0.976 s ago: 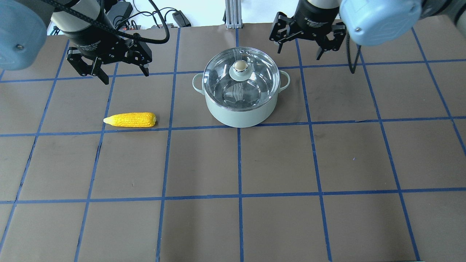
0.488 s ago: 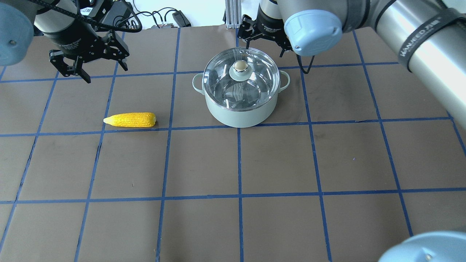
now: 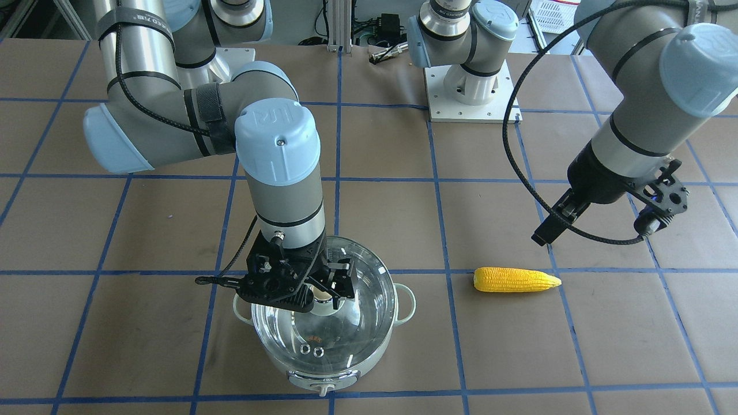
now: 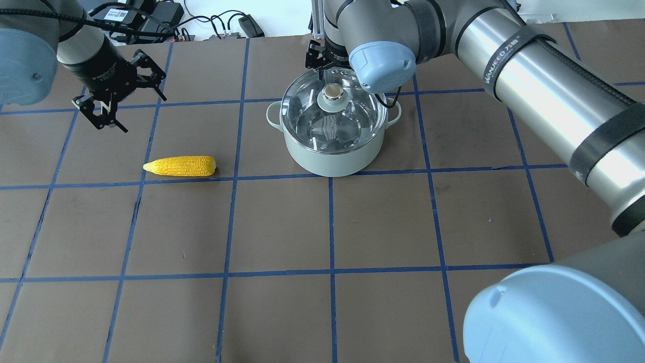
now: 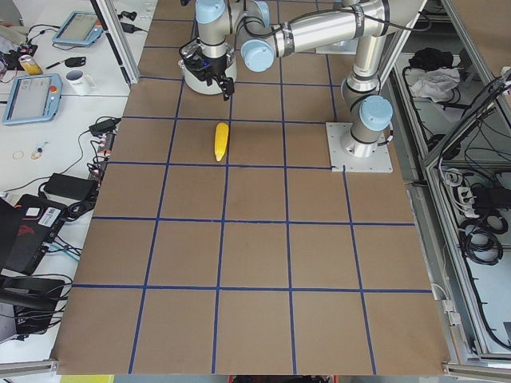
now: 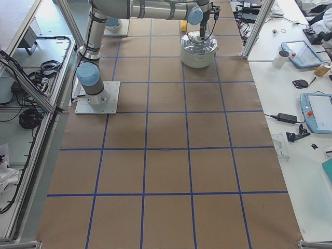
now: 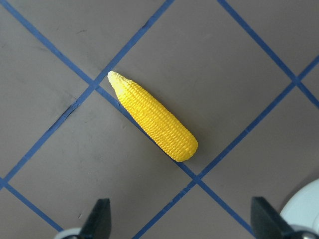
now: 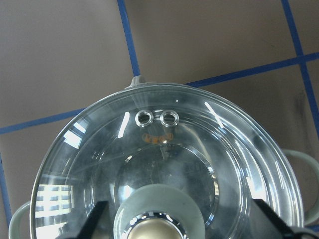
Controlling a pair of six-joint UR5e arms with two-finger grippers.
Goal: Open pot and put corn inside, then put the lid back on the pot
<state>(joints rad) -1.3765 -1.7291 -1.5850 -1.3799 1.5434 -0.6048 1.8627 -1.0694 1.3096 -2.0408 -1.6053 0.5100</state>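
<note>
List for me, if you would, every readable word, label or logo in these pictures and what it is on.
"WANEED", then characters too small to read: black strap on the right arm.
"UR" logo: blue joint cap on that arm.
White print on the left gripper body: too small to read.
Orange mark on the lid: too blurred to read.

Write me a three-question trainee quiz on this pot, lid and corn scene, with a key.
1. True or false: the lid sits on the pot, and the corn lies on the table outside it.
2. The gripper poised over the lid's knob belongs to: A the left arm; B the right arm; C neither.
3. Short answer: is the left gripper open or shut?
Key: 1 true; 2 B, the right gripper; 3 open.
</note>
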